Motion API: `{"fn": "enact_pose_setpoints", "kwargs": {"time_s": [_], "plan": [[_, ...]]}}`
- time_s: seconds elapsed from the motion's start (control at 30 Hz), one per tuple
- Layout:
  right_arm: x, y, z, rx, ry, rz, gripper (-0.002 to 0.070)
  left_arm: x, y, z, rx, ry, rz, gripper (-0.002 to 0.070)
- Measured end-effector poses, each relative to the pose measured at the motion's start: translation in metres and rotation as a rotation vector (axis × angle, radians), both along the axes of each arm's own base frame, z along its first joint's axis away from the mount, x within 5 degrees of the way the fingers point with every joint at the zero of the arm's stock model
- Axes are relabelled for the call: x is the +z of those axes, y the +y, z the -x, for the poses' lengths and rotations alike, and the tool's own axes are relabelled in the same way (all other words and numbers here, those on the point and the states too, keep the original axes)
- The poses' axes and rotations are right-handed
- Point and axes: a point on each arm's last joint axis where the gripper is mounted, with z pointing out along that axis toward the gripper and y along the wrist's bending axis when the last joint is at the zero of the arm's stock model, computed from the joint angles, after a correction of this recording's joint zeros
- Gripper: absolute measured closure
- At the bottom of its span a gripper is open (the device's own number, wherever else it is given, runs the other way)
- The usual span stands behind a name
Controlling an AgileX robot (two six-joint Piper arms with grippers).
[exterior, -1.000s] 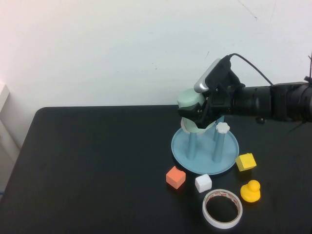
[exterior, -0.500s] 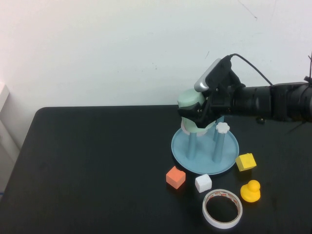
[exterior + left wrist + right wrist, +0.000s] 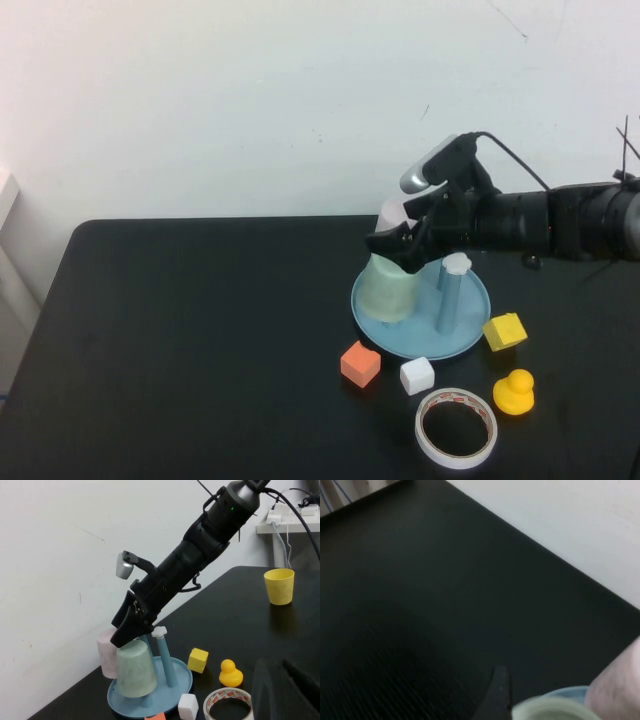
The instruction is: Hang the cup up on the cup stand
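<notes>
matt plastic cup (image 3: 387,290), glossy plastic cup stand (image 3: 466,325), smooth black table (image 3: 180,350)

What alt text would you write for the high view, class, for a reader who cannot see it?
A mint-green cup sits upside down over a post of the blue cup stand, with the right gripper open just above it. An orange block, white block, yellow block, toy duck and tape roll lie nearby; the left gripper is out of view.
</notes>
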Motion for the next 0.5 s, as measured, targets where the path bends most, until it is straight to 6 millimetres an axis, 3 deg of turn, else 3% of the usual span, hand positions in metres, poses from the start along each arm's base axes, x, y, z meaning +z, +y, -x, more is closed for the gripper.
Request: {"fn": "enact_pose_setpoints", "kwargs": {"time_s": [0.13, 0.27, 0.33, 0.5], "plan": [[0.0, -0.001, -0.001, -0.011, 0.007, -0.001, 0.0012, 0.0, 0.0, 0.0, 0.0, 0.0, 0.0, 0.0675], [0.018, -0.008, -0.002, -0.057, 0.011, -0.05, 0.0066, 0.0, 0.0, 0.0, -0.003, 0.002, -0.002, 0.0675], [0.04, -0.014, -0.001, -0.087, 0.009, -0.097, 0.0168, -0.001, 0.0, 0.001, -0.008, 0.005, -0.006, 0.0675], [0.107, -0.032, 0.019, 0.06, -0.031, -0.2, 0.0536, -0.001, -0.001, 0.001, -0.01, 0.006, -0.007, 0.0675]]}}
